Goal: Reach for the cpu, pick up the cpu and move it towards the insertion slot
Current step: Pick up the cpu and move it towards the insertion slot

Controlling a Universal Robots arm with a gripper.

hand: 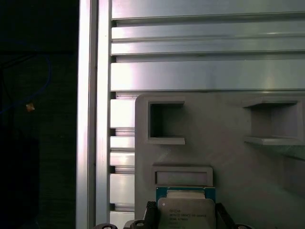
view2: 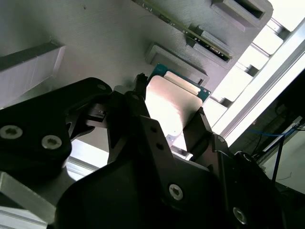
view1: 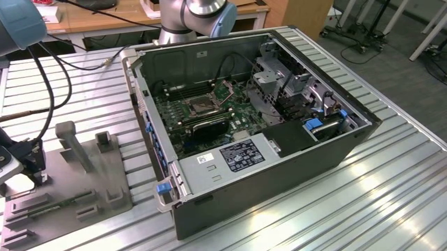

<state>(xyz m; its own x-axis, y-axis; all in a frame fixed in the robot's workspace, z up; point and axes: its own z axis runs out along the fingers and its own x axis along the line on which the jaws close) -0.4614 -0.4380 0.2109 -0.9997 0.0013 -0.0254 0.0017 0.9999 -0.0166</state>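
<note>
- Second wrist view: black gripper (view2: 169, 100) pinches thin square silvery cpu (view2: 175, 112) by opposite edges.
- Judged light, rigid, slippery-faced, fragile underneath; edges suit gripping.

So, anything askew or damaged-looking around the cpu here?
Nothing stands out. The cpu sits square to the block on the plate, centred in the pincer; no damage shows.

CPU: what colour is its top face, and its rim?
Silvery-grey metal face with a teal-blue rim; the first wrist view shows the CPU best.
</note>
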